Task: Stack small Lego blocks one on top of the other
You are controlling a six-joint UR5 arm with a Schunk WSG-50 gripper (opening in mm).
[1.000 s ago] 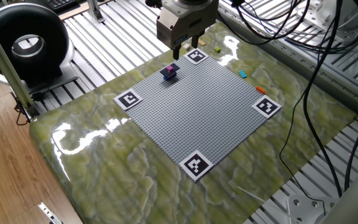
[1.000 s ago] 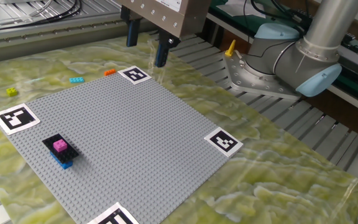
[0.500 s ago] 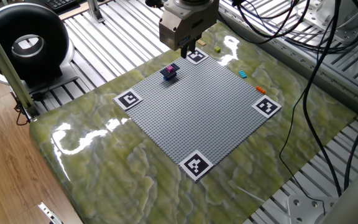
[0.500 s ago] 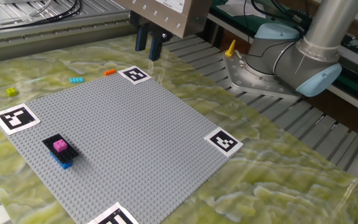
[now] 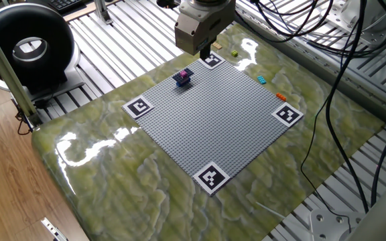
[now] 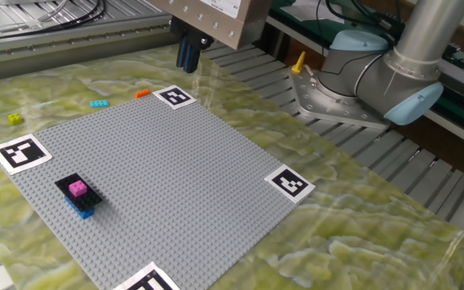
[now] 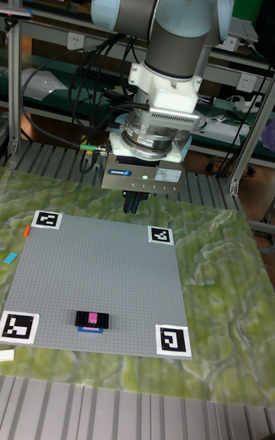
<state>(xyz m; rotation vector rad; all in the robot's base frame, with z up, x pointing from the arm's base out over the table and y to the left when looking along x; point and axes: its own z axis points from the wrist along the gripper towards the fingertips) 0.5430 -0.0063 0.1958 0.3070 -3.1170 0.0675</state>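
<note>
magenta block (image 6: 77, 188) sits atop the small stack on the grey baseplate (image 6: 176, 185). my gripper (image 6: 188, 56) hangs clenched and empty beyond the baseplate's far corner; next i'd fetch the orange block (image 6: 142, 94) beside that corner.

Bright, even overhead light with glare on the glossy tabletop

White glare streaks lie on the green marbled tabletop (image 5: 99, 167) at about 8 o'clock and again near 12 o'clock in one fixed view; the grey baseplate (image 5: 210, 114) stays matte and free of glare. Shadows are soft and faint. The other fixed view is sharp, with mild sheen at 11 o'clock. The tall fixed view is dimmer and grainier, its upper background dark and slightly soft.
</note>
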